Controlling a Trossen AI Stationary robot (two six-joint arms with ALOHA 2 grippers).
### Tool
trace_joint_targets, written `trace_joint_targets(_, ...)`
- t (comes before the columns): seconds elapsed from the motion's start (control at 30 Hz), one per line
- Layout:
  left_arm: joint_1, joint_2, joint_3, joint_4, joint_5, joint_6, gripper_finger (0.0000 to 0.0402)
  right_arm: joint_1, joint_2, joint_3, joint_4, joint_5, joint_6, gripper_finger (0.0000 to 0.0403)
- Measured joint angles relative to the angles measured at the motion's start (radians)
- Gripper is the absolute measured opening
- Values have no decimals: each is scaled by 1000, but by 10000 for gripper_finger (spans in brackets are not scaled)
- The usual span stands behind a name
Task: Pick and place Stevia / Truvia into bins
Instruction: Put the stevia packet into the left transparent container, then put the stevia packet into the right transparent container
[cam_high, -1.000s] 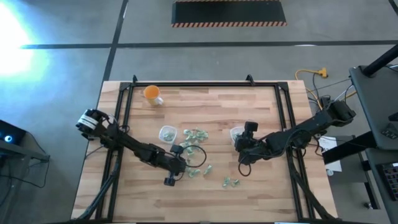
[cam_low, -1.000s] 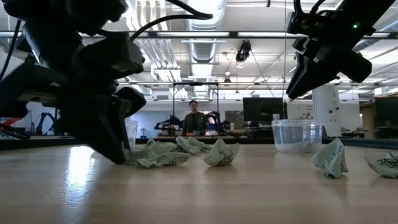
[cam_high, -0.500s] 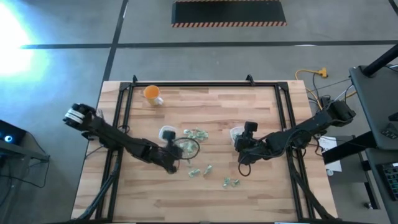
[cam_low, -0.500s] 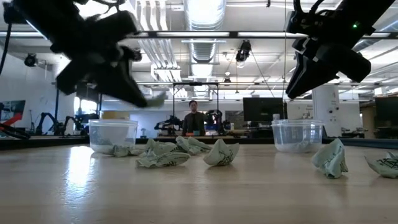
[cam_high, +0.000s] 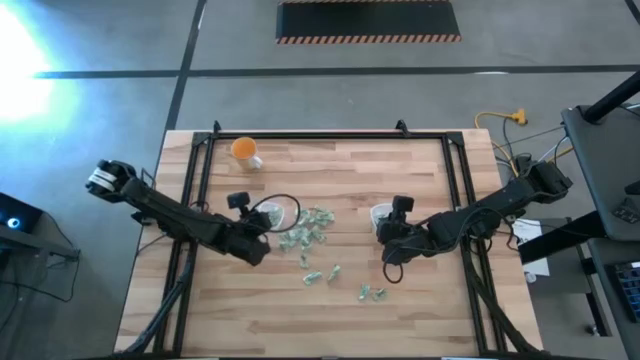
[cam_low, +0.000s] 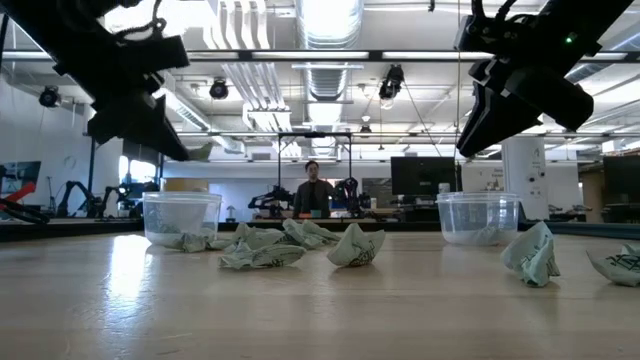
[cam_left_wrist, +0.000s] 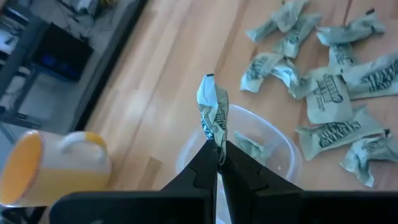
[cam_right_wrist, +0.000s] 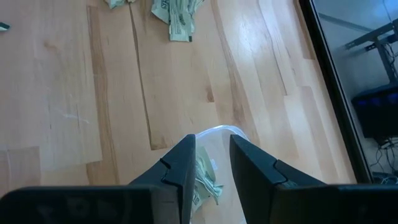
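Observation:
My left gripper (cam_left_wrist: 217, 146) is shut on one pale green Stevia sachet (cam_left_wrist: 212, 115), held upright just over the left bin (cam_left_wrist: 290, 152), a clear tub with a sachet or two inside. The low view shows that gripper (cam_low: 150, 120) above the left bin (cam_low: 182, 215), the sachet's tip (cam_low: 200, 152) sticking out. My right gripper (cam_right_wrist: 211, 165) stands open over the right bin (cam_right_wrist: 231, 132), with a sachet (cam_right_wrist: 204, 177) lying in the tub below it. In the high view the left gripper (cam_high: 258, 228) and right gripper (cam_high: 384, 228) each sit by a bin. Several loose sachets (cam_high: 305, 230) lie between the bins.
An orange cup (cam_high: 245, 150) stands at the back left of the table, also close behind the left bin as the orange cup (cam_left_wrist: 50, 168). More sachets (cam_high: 370, 292) lie toward the front. A black frame (cam_high: 300, 135) edges the table. A person (cam_low: 313, 190) stands far off.
My left gripper closed on a sachet by the pile, rose and swung back left to hang over the left bin. The right arm has stayed still.

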Motion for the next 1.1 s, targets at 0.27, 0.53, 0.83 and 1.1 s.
trace_joint_targets(0.27, 16, 33, -2, 0, 21, -6, 0, 0, 0, 0, 45, -5, -34, 89)
trace_joint_targets(0.53, 21, 65, -3, -1, 19, -3, 72, 0, 0, 0, 48, -22, -45, 89)
trace_joint_targets(0.83, 22, 28, 10, 1, 14, 2, 123, 2, 4, -5, 304, -306, -206, 89)
trace_joint_targets(1.1, 21, 5, 7, 2, 32, -5, 123, 2, 125, -34, 739, -637, -404, 89)
